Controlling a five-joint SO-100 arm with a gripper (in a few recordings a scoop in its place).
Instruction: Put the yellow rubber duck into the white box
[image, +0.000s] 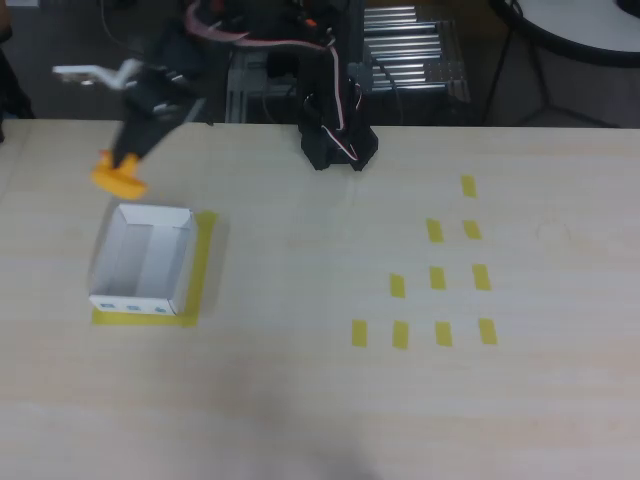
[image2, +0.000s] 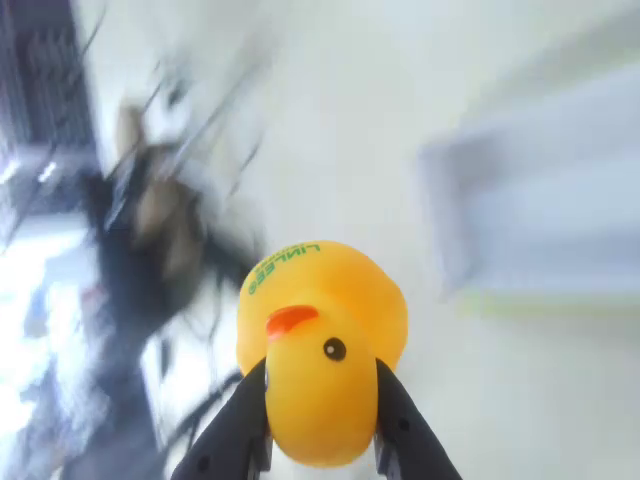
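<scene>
**Duck lifted and nearly over the box; the drop remains**

Overhead view: the pincer (image: 122, 165) hangs at the far left of the bench (image: 320, 400), with the yellow rubber duck (image: 118, 177) at its tip. The duck sits just beyond the far wall of the white box (image: 107, 262), close to it but not yet over the opening. The box stands open side up on a yellow tape patch (image: 203, 262), with nothing showing inside it. A group of short yellow tape strips (image: 437, 278) lies well apart on the right half of the bench.

Wrist view: the duck (image2: 320, 350) fills the lower middle, face toward the camera, pinched between the two dark fingers (image2: 232, 430) of the pincer (image2: 320, 445), which press on its sides. The jaws are closed onto the toy. The box (image2: 540, 200) shows blurred at the upper right.

Judged from this, pickup and most of the carry are done. What is left is a short move over the box, then the release.
</scene>
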